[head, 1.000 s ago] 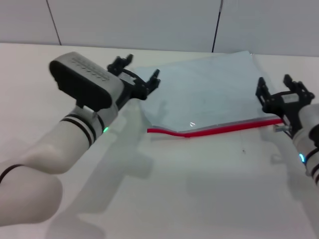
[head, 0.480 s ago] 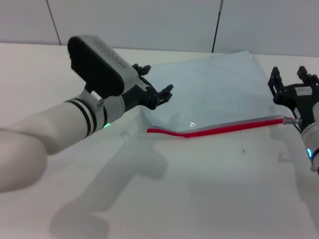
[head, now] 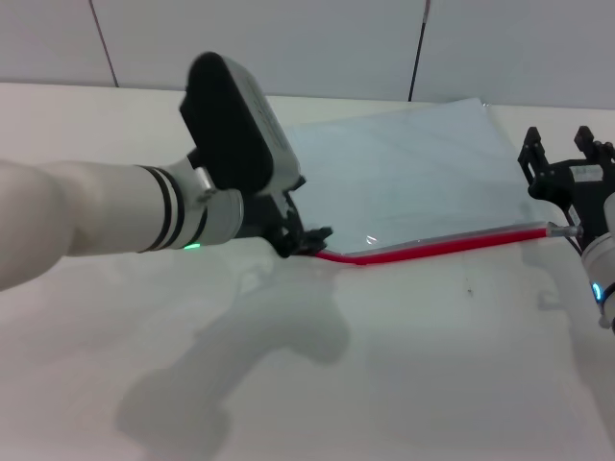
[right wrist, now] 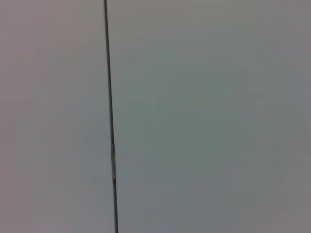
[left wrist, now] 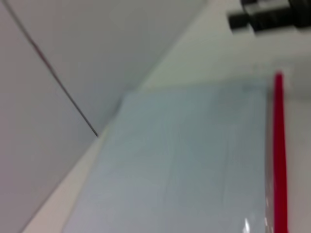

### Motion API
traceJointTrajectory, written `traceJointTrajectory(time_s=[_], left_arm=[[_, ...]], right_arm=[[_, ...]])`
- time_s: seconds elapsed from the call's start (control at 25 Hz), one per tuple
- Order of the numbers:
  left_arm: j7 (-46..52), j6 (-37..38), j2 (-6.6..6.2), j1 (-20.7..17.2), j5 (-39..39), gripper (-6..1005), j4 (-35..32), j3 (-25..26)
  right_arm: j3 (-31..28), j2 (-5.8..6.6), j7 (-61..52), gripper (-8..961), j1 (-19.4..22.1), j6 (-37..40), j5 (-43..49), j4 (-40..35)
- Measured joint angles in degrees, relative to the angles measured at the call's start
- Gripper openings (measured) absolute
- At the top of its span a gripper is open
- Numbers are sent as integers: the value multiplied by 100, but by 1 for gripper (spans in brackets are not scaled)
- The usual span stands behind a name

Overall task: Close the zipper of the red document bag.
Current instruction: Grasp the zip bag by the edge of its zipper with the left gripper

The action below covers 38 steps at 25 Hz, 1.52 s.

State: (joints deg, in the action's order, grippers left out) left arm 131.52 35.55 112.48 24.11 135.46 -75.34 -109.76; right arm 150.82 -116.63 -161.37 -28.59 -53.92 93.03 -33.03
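- Head view shows the left gripper [head: 306, 240] low over the white table [head: 404, 365], its black fingers at the left end of the zipper [head: 432, 247]; they are open, not pinching the strip
- Next comes the red document bag [head: 404, 182], a flat pale blue-grey pouch lying on the table in the middle, reaching back toward the wall panels [head: 288, 43]
- Its zipper runs along the near edge as a thin red strip, dipping near the left end and rising toward the right
- At the far right, the right gripper [head: 567, 173] stands just beside the zipper's right end, its fingers spread wide with nothing between them
- Left wrist view shows the bag [left wrist: 184, 160] and the red strip [left wrist: 279, 155] along one edge
- Right wrist view shows only wall panel [right wrist: 209, 116] and a dark seam
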Motion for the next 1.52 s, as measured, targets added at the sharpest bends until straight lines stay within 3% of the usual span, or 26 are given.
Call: traceJointTrajectory(time_s=[0.12,0.28,0.68,1.52], left_arm=[[-3,531,213,81,661,755,-47,227],[59,1146,355,245,1231,755,-96,329],[164,1651,374,566,1566,754,-106,250],[381,1473,388,791,1765,755,291,193]], right_arm=[[-1,0,0,635,-18,9,-62,7],[2,0,0,635,-27,33,-70,14],[-1,1,0,635,-89,175,-75,11],[0,0,0,634,-179,180,-74,-10]])
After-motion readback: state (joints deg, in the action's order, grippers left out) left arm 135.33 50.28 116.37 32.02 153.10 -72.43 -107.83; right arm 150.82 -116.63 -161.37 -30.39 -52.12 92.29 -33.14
